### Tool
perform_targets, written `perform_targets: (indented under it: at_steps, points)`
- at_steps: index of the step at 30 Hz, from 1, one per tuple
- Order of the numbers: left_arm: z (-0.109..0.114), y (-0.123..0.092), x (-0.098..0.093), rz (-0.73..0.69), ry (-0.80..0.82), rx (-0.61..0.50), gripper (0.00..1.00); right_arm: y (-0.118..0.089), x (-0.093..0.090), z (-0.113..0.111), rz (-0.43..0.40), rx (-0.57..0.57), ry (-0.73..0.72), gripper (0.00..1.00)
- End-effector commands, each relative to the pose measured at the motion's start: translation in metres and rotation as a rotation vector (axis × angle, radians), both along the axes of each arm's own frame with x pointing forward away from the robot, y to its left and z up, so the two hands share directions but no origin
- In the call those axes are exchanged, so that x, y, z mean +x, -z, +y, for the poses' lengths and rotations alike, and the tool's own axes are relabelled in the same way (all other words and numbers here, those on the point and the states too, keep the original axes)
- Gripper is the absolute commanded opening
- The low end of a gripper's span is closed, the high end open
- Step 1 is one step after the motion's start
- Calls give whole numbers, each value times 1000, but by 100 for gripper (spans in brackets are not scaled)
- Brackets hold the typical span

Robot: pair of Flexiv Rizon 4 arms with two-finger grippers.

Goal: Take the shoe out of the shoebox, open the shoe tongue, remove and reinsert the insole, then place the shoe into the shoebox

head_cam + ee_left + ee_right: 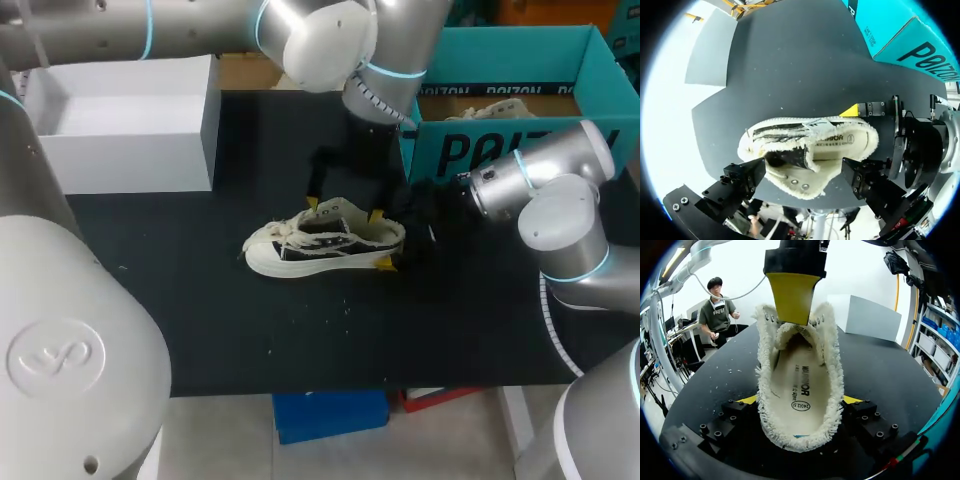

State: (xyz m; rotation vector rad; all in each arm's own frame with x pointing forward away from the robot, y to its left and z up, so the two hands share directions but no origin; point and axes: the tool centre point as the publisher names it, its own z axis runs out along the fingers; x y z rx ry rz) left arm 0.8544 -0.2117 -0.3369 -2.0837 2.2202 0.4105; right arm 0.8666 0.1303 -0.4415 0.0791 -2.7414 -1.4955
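Note:
A cream and black canvas shoe (pixel 325 245) lies on the black table (pixel 200 300), toe to the left. My right gripper (pixel 392 250) comes in from the right and is shut on the heel; in the right wrist view its yellow fingertips (pixel 747 400) press the heel's two sides. The printed insole (pixel 800 375) lies flat inside the shoe (pixel 800 385). My left gripper (pixel 344 208) hangs open over the shoe's mouth (pixel 810 145). Its yellow fingertips (pixel 792 295) are still above the shoe. The left gripper (pixel 802 172) holds nothing.
The teal shoebox (pixel 500 150) stands open at the back right, just behind the right arm, with something pale (pixel 490 108) inside. A white box (pixel 130 120) sits at the back left. Small white crumbs dot the table in front of the shoe.

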Motion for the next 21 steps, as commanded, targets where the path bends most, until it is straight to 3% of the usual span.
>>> perform_targets:
  at_steps: [1,12,21]
  points:
    - [-5,3,-3,-9,15,159,100,3,2,1,0,-1,2,0]
    - [-2,17,-25,-4,25,202,100,3,2,1,0,-1,2,0]
    - [7,22,-18,-19,-9,207,100,3,2,1,0,-1,2,0]
